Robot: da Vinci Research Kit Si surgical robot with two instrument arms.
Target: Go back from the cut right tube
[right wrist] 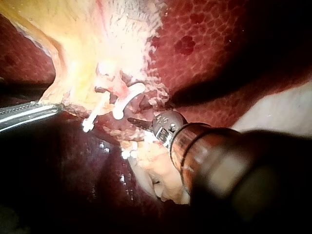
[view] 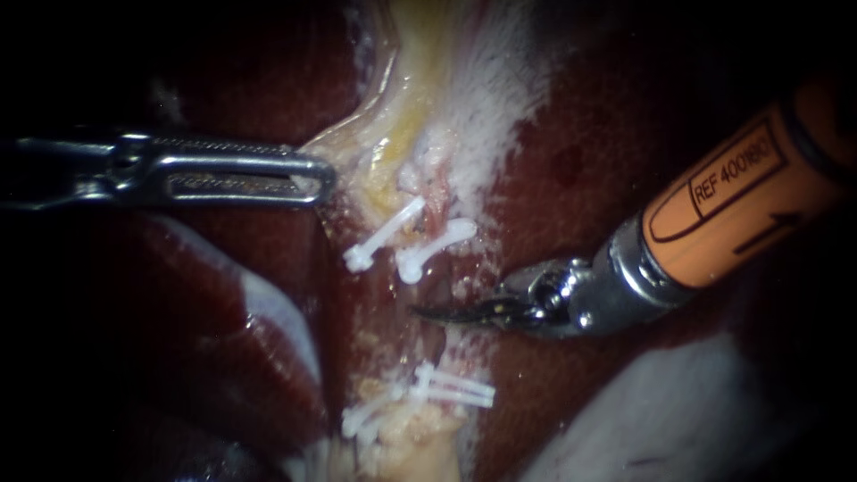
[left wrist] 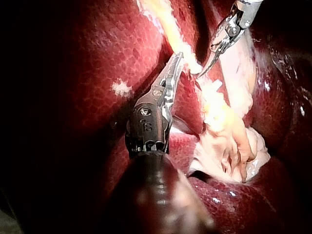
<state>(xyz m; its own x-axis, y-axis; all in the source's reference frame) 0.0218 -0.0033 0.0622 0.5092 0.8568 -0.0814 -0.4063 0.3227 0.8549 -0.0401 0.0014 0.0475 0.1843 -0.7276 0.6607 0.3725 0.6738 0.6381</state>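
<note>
Two white clips (view: 384, 234) (view: 435, 248) sit side by side on the tubes below the yellowish gallbladder (view: 402, 134). More white clips (view: 451, 386) lie lower down. My right instrument (view: 424, 312), on an orange shaft, has curved blades that are shut. Their tips rest in the raw gap between the upper right clip and the lower clips. The left instrument (view: 317, 181) comes in level from the left, jaws shut on the gallbladder's pale edge. The left wrist view shows those jaws (left wrist: 178, 57) holding that strand, with the blades (left wrist: 204, 72) just beyond. In the right wrist view the blades (right wrist: 132, 120) point at the upper clips (right wrist: 124, 105).
Dark red liver (view: 625, 134) surrounds the field, with a glossy lobe (view: 223, 357) below the left instrument. A pale whitish surface (view: 678, 419) lies under the right instrument's shaft. Yellow fatty tissue (view: 402, 446) sits beneath the lower clips.
</note>
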